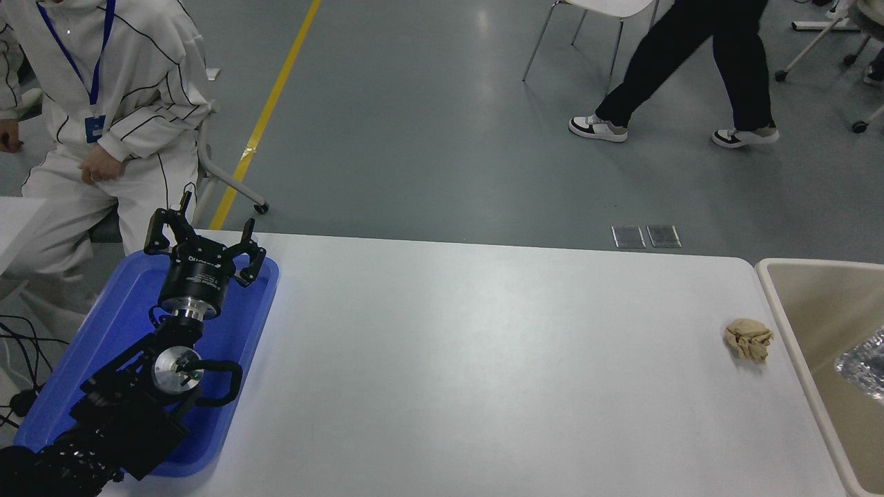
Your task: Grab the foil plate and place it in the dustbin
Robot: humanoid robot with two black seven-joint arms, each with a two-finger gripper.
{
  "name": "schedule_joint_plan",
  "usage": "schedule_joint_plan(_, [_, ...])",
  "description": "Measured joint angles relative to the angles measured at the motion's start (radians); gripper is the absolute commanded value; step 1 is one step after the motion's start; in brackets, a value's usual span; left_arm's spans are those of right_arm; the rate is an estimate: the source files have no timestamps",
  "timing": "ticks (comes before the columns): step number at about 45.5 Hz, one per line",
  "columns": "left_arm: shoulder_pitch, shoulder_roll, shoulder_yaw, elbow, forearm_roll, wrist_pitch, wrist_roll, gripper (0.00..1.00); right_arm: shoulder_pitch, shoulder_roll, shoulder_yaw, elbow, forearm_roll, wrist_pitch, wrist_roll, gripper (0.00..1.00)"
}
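The foil plate [865, 364] shows only as a shiny silver corner at the right edge of the head view, inside the outline of the beige dustbin [787, 310]. I cannot tell whether it rests in the bin or is held above it. The right arm and gripper are out of view. My left gripper [204, 238] is open and empty, parked over the blue tray [242, 324] at the lower left.
A small tan paper wad [748, 339] lies on the white table [483, 359] near the bin's left rim. A person in white sits at the far left. Another person walks across the floor behind the table. A chair stands there too.
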State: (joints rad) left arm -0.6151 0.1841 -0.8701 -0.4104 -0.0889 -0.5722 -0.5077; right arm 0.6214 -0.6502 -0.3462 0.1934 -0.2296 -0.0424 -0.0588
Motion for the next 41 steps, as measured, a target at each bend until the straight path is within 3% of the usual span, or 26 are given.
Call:
schedule_joint_plan(27, [0.000, 0.000, 0.000, 0.001, 0.000, 0.000, 0.000, 1.00, -0.027, 0.042, 0.063, -0.068, 0.002, -0.079, 0.000, 0.00])
schedule_joint_plan(38, [0.000, 0.000, 0.000, 0.001, 0.000, 0.000, 0.000, 1.00, -0.029, 0.041, 0.064, -0.073, 0.001, -0.102, 0.001, 0.82])
schedule_joint_plan(41, [0.000, 0.000, 0.000, 0.001, 0.000, 0.000, 0.000, 1.00, -0.029, 0.040, 0.064, -0.074, 0.001, -0.115, 0.001, 0.88])
